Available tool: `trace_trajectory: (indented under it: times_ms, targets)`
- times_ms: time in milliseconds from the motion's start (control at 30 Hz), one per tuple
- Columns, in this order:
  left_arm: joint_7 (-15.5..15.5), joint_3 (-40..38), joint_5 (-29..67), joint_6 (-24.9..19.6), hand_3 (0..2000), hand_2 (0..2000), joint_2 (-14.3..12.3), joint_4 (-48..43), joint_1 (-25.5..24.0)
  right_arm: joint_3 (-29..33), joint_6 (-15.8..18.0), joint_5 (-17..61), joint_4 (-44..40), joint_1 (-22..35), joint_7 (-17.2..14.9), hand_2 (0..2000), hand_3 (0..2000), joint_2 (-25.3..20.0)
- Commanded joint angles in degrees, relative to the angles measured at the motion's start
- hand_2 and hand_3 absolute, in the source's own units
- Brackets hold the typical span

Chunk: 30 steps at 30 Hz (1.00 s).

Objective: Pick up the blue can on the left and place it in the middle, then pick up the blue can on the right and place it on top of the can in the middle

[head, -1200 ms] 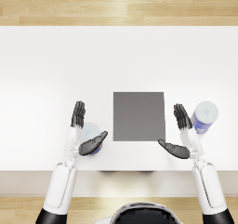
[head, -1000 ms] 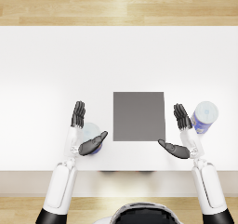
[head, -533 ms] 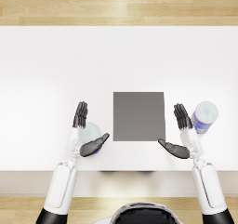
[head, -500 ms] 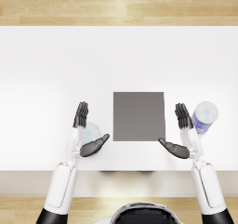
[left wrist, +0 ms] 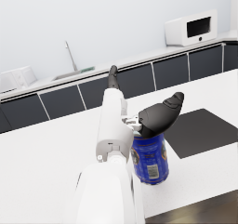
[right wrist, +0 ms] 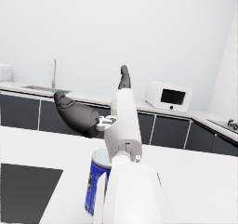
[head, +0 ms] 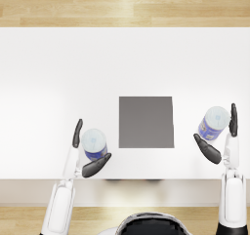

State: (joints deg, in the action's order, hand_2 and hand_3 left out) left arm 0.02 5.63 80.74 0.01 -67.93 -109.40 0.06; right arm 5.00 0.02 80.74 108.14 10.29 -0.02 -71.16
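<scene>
Bracketing both cans point(head: 93, 144), hands point(head: 85, 153) wider apart.

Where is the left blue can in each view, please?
Head view: the left can stands lower left, between the fingers and thumb of the left hand, left of the grey mat.
Left wrist view: the can is right of centre, under the thumb, beside the forearm.
Right wrist view: not in it; the can there is the right can.
Shared landmark: the grey mat.
</scene>
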Motion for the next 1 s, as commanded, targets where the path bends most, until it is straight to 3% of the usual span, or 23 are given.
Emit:
trace_trajectory:
  times_ms: [33, 433, 867, 1000]
  targets:
    - [0.00, 1.63, 0.25, 0.00, 0, 0, 0.48, 4.67, -1.48, 2.54, -0.01, 0.25, -5.17, 0.78, 0.01, 0, 0, 0.00]
    - [-0.02, 4.03, 0.86, 0.04, 0, 0, -1.50, 17.52, -0.63, -0.88, -0.02, 0.86, -25.55, 2.69, 0.02, 0, 0, -1.40]
    - [-0.01, 4.30, 0.86, -0.01, 0, 0, -4.88, 28.31, 3.77, -3.86, -0.64, 0.88, -42.36, 7.73, 0.05, 0, 0, -3.15]
    - [-2.25, 3.97, 0.86, -0.07, 0, 0, -5.66, 29.99, 4.69, -3.85, -0.49, 0.88, -43.93, 8.54, 0.04, 0, 0, -3.62]
